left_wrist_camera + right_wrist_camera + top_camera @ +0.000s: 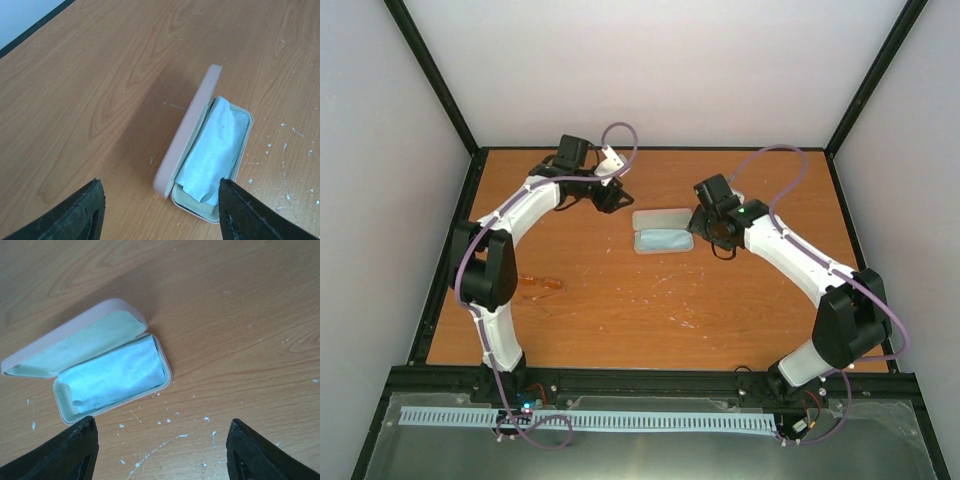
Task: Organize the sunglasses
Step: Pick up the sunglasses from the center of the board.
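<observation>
Left hand first: its two black fingers stand wide apart, with nothing between them but bare wood and one end of the case. Right hand, same story, fingers spread wide and nothing held. From above, the left hand sits over the far left part of the table, left of the case and a little farther back. The right hand is just beside the case's right end, looking down on it.

That case is pink, rounded and open, lying in the far middle of the table. Its lid is tipped up on the far side, pale green lining showing. A light blue cloth lies rumpled in the tray, filling most of it.

And the sunglasses? Out on the left, a small orange glint flat on the wood, just right of the left arm's dark elbow. They are nearer than the case and well apart from it, and neither hand is near them. They are too small to tell which way they lie.

Now the surface: warm orange-brown wood grain, with white specks and fine scratches scattered near the case. A black rim runs round the table. Plain pale walls close in the left, far and right sides, with black posts rising slantwise at the far corners. Along the near edge, below the arm bases, a white slotted strip lies across a grey metal sheet.
</observation>
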Robot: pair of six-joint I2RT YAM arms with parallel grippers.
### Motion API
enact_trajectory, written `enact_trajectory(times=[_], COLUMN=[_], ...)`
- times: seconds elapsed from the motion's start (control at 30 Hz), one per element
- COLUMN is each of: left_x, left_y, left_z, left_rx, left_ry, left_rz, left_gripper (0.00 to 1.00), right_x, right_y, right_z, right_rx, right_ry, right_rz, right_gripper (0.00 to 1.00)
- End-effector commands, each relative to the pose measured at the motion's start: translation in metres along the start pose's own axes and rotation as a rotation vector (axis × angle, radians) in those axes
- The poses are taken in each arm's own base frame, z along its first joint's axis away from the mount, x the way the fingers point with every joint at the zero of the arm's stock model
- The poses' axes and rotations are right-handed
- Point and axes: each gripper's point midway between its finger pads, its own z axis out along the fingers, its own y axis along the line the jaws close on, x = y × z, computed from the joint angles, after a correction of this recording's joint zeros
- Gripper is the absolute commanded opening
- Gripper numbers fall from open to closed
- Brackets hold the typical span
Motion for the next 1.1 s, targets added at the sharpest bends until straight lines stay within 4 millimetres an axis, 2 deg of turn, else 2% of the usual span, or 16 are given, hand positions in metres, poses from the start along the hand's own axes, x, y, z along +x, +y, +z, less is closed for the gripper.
enact_trajectory(times=[0.0,0.1,0.3,0.5,0.77,0.93,1.07], left_x=[-0.003,0.0,0.013,0.016,0.014,0.021,0.034], left_y=[0.012,0.017,0.004,0.007,0.017,0.018,0.007], left_z=[-0.011,-0.019,-0.024,-0.024,-0.016,-0.018,-0.023], left_rx=[0.045,0.006,0.004,-0.03,-0.043,-0.07,-0.066], left_ry=[-0.043,-0.072,-0.086,-0.094,-0.103,-0.082,-0.059], left_rz=[-0.077,-0.06,-0.033,-0.017,-0.03,-0.023,-0.022], left_gripper=[0.62,0.61,0.6,0.6,0.61,0.61,0.61], right_x=[-0.017,-0.02,-0.02,-0.018,-0.031,-0.035,-0.035], right_y=[-0.002,0.006,0.02,0.026,0.044,0.045,0.042], right_z=[-0.014,-0.018,-0.017,-0.001,0.01,0.005,-0.004], right_rx=[0.063,0.022,-0.015,0.006,0.014,0.006,-0.001], right_ry=[-0.039,-0.052,-0.027,0.008,0.004,-0.009,-0.029], right_rz=[0.026,0.048,0.021,-0.044,-0.134,-0.13,-0.097], right_gripper=[0.68,0.68,0.68,0.68,0.68,0.68,0.68])
